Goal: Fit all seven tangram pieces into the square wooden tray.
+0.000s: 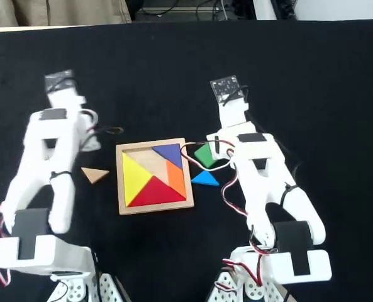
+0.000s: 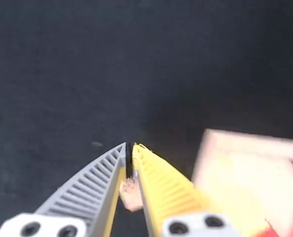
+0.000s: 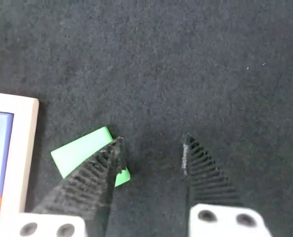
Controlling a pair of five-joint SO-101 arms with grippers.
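My left claw [image 2: 130, 147] is closed, the grey and yellow tips meeting. It hangs over the black table cover [image 1: 312, 75], off the left side of the square wooden tray [image 1: 119, 182]. A pale, blurred scrap shows in the slit behind the tips. I cannot tell what it is, or whether I am pinching it.

My right claw [image 3: 152, 143] is partly open with nothing between its fingers. It sits low over the cover just off the tray's right side, near the far corner. One dark fingertip [image 3: 114, 150] overlaps the green piece [image 3: 82, 153], which lies flat on the cover just beside the tray's right rim. I cannot tell whether the tip touches it.

Four pieces lie inside the tray. The yellow triangle [image 1: 134, 179] fills the left side and the red triangle [image 1: 158, 192] the near side. The orange piece [image 1: 175, 176] sits against the right rim, and the dark blue triangle [image 1: 168, 153] is in the far right corner. A patch of bare wood [image 1: 150, 162] shows on the far side, between the yellow and the dark blue.

Besides the green piece, two others are outside. The light blue triangle [image 1: 205, 178] lies just beside the tray's right rim, nearer my base than the green piece. The tan triangle [image 1: 95, 174] lies apart from the tray's left rim, beside my left arm.
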